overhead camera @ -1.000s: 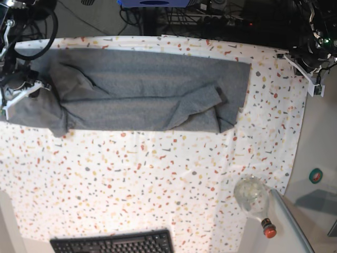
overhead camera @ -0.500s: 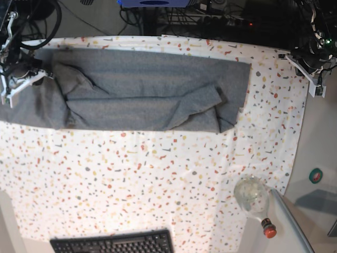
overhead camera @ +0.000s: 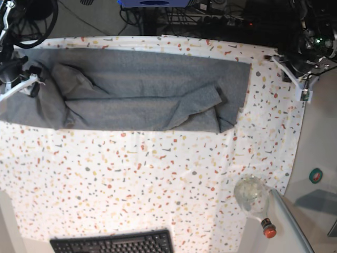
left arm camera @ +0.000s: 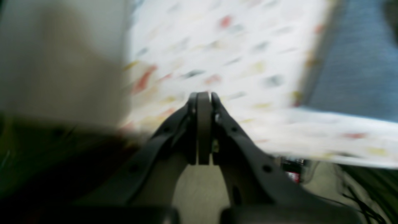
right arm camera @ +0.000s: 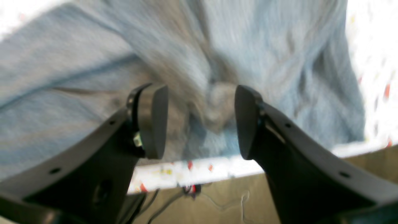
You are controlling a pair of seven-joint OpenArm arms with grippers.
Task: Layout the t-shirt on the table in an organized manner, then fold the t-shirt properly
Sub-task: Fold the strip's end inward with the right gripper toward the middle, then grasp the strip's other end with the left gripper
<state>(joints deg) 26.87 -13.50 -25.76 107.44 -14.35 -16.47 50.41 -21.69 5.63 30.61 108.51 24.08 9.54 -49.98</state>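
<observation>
item, right gripper (right arm camera: 199,121): your jaws spread wide, empty, a bunched fold of the t-shirt (overhead camera: 142,89) between them. item, left gripper (left arm camera: 203,99): pads pressed together, nothing held. t-shirt: strip across the upper half of the table (overhead camera: 158,179), base view.

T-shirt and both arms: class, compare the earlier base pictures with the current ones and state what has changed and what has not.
The right gripper has opened, letting go of the t-shirt; that end now lies slack and bunched. The left gripper stays shut, empty, and has shifted slightly inward by the table edge. The rest of the t-shirt, bottle and keyboard are unchanged.
</observation>
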